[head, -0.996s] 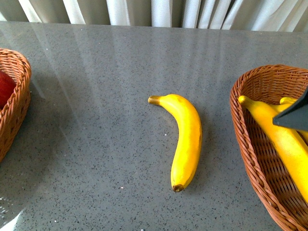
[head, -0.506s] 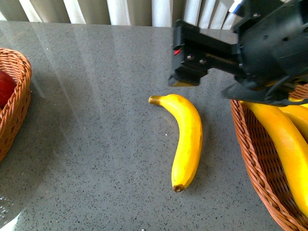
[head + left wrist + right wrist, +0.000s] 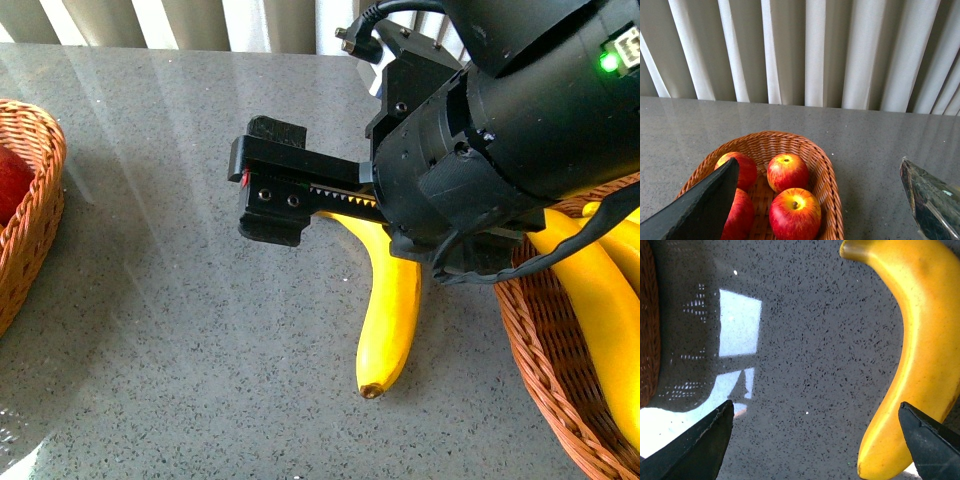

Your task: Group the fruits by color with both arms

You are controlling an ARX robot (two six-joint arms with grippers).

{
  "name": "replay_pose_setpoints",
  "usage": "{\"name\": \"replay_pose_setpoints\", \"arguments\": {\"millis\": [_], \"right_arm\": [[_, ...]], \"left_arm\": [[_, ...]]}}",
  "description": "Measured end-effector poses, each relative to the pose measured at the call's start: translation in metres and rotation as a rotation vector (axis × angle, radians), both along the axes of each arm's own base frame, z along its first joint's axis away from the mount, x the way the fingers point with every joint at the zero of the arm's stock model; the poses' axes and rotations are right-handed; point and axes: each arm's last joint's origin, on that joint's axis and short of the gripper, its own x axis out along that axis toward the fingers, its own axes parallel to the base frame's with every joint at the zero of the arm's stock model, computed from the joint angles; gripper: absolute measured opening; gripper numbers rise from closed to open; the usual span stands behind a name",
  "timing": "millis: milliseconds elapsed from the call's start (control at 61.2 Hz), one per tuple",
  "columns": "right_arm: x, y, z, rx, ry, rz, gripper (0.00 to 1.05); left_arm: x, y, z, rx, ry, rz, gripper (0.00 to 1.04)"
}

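Banana (image 3: 390, 310) work first: the loose one lies on the grey table (image 3: 150, 330) between the two wicker baskets, its brown tip pointing toward me. My right arm (image 3: 500, 140) hangs over its upper half and hides the stem end in the front view. On the right wrist camera I see the right gripper (image 3: 815, 445) with its jaws spread wide and nothing held. The banana lies close by one finger (image 3: 932, 445), and I cannot tell whether they touch. The right basket (image 3: 520, 340) holds more bananas (image 3: 590, 290). On the left wrist camera the left basket (image 3: 827, 170) holds red apples (image 3: 787, 172), at least three. The left gripper (image 3: 815, 205) hovers near that basket, its jaws wide apart and empty.
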Motion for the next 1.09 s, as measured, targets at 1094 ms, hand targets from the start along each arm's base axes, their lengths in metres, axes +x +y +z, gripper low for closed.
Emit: {"name": "replay_pose_setpoints", "arguments": {"millis": [1094], "right_arm": [[0.023,0.004,-0.001,-0.022,0.054,-0.21,0.96]], "left_arm": [[0.0,0.0,0.0,0.0,0.0,0.0,0.96]]}}
